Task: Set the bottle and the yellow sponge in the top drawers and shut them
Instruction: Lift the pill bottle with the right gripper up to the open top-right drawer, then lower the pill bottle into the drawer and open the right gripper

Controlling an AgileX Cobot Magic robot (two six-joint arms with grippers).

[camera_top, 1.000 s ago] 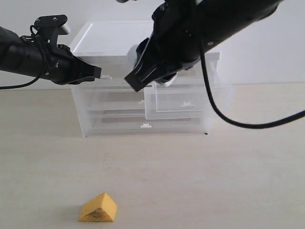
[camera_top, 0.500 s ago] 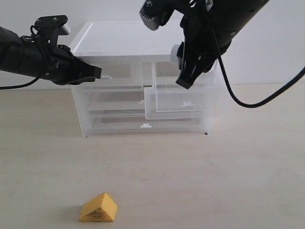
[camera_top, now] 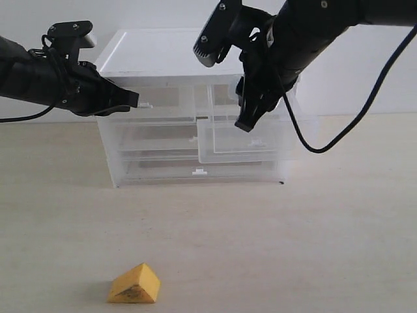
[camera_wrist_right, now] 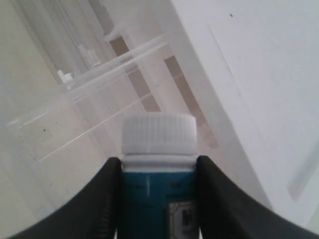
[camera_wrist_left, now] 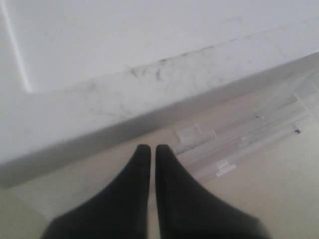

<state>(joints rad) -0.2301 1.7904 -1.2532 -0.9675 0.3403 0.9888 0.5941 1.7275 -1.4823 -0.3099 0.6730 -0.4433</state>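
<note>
Right gripper (camera_top: 246, 117) clamps the bottle (camera_wrist_right: 158, 172) over the open drawer (camera_top: 234, 150): lower it well inside before releasing. Left gripper (camera_wrist_left: 149, 154) sits closed, empty.

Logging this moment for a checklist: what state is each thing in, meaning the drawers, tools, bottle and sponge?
left top drawer: closed.
right top drawer: pulled open.
full-width drawers: both closed.
bottle: capped, gripped by the right tool.
right tool: shut on the bottle.
left tool: shut, empty.
yellow sponge: lying loose on the table.
</note>
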